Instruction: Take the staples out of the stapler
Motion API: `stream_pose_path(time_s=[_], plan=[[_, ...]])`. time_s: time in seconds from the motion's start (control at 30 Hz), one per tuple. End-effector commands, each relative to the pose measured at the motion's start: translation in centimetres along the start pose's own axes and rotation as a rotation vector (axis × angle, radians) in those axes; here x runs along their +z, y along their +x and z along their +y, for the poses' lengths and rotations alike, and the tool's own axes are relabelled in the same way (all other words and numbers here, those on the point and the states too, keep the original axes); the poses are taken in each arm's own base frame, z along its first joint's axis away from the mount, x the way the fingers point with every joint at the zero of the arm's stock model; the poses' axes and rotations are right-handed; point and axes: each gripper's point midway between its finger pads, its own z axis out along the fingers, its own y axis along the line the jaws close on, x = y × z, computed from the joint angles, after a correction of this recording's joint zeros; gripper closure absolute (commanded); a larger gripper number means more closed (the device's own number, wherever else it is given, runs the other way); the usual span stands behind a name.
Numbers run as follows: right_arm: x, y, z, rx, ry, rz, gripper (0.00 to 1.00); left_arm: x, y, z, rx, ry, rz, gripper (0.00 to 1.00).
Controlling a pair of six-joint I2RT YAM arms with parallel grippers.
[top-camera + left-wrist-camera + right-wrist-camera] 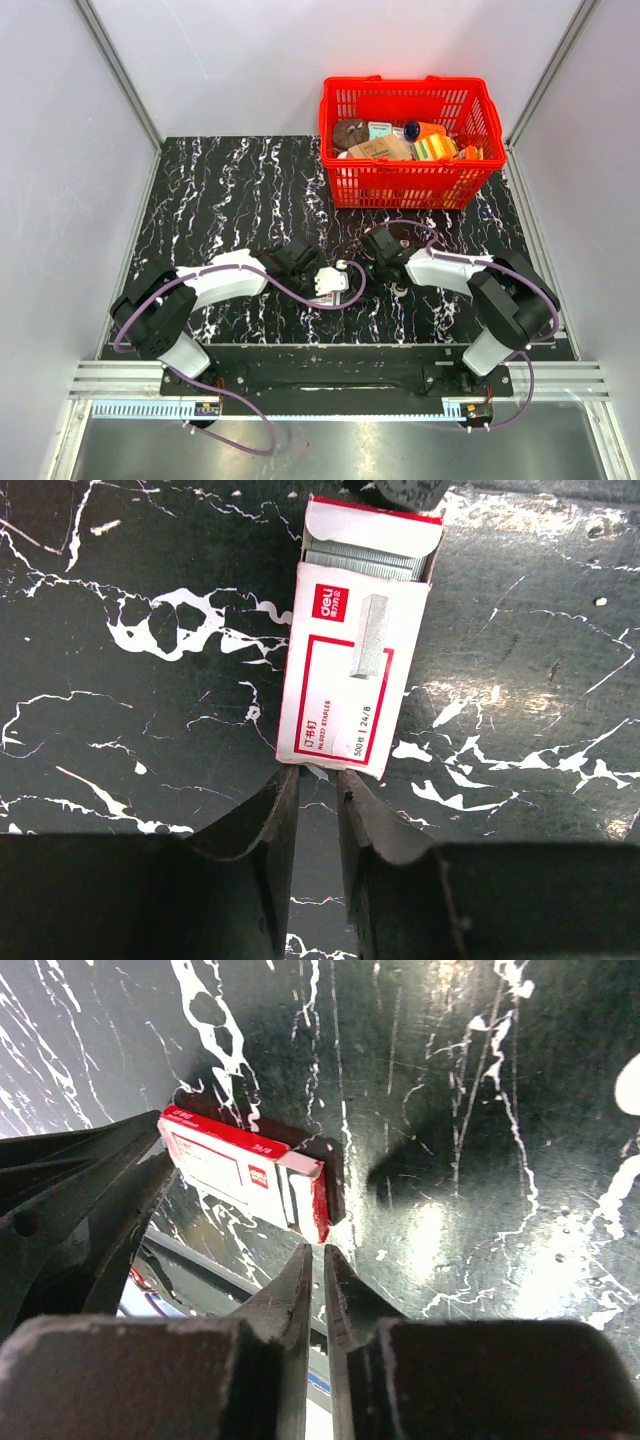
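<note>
left gripper narrow at staple box edge, right gripper nearly closed alongside

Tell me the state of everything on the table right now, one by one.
Staple box: lying flat, one end open, staples showing.
Left end effector: nearly shut, tips at the box's closed end; grip unclear.
Right end effector: shut, empty.
Basket: upright, holding items.

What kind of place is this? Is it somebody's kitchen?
Probably a robot test booth, not a kitchen: two robot arms bolted at the edge of a black marbled table, plain white walls boxing it in, a staple box and a red basket of props.
</note>
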Motion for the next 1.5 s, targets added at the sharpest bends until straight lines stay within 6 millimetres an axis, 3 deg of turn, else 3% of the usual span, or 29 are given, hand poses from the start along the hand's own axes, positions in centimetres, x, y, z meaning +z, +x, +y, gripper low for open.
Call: stream_pose_path(time_s=[0.0,0.37,0.77,1.1,1.17,1.2,1.23,1.3,1.4,1.47], plan=[[0.2,-0.2,-0.6,-0.009,0.014,0.004,0.88,-0.2,-0.2,0.3,0.013,-0.018,0.002,0.74],[1.4,-0.7,-0.4,-0.01,0.021,0.033,0.9,-0.1,-0.8,0.5,0.005,-0.011,-0.009,0.74],[2.0,-1.1,1.9,-0.043,0.004,0.043,0.9,-0.4,-1.9,0.6,-0.009,-0.004,-0.038,0.74],[0.9,-0.9,1.5,-0.062,0.051,0.024,0.87,-1.2,-2.1,0.5,-0.029,-0.003,-0.045,0.73],[-0.1,-1.2,1.1,-0.09,0.086,-0.006,0.8,-2.1,-1.8,1.0,-0.044,-0.022,-0.043,0.67],[-0.6,-1.4,0.9,-0.093,0.099,-0.021,0.76,-2.7,-1.6,1.4,-0.06,-0.037,-0.044,0.59],[-1.2,-1.6,0.7,-0.106,0.113,-0.038,0.71,-3.5,-1.3,1.9,-0.073,-0.053,-0.044,0.44],[-2.4,-1.9,1.0,-0.13,0.115,-0.07,0.63,-5.6,-0.7,3.2,-0.12,-0.089,-0.054,0.01],[-4.5,-3.0,2.3,-0.171,0.092,-0.144,0.57,-10.8,-0.6,6.0,-0.196,-0.189,-0.116,0.01],[-6.4,-4.0,3.6,-0.208,0.07,-0.217,0.57,-15.4,-0.8,7.5,-0.232,-0.289,-0.17,0.01]])
